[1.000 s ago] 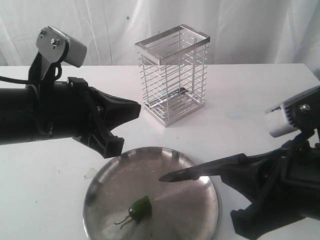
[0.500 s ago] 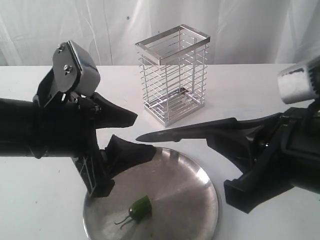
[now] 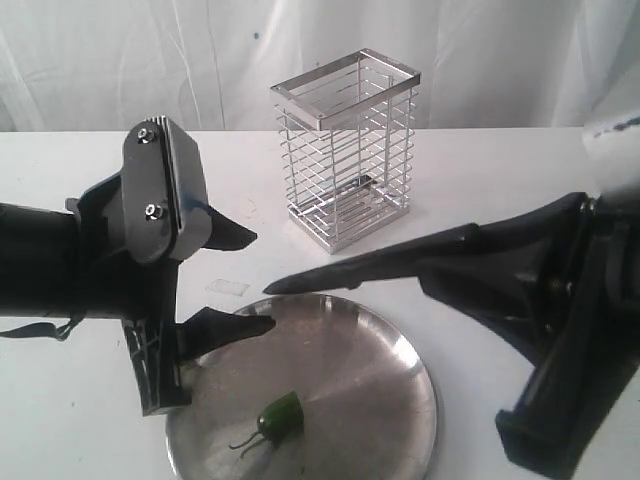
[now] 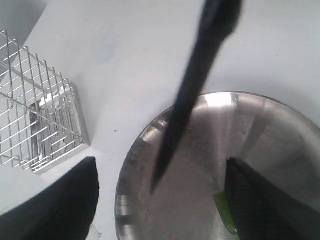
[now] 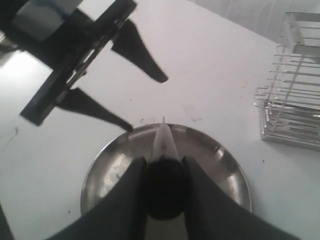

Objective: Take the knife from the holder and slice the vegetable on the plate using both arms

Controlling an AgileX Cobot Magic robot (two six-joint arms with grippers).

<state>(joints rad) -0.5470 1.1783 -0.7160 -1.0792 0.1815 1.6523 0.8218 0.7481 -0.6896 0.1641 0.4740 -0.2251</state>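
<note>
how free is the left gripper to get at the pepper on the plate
Probably yes: the left gripper is open at the plate rim and the pepper lies bare nearby. The knife in the right gripper points in over the far rim, close to the jaws, and could crowd it.

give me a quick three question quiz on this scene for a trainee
1. True or false: the vegetable on the plate is already sliced.
2. Fill in: the left gripper has its jaws ____.
3. What holds the knife? A) left gripper B) right gripper C) neither

Key: 1 false, it is whole; 2 open; 3 B
</note>
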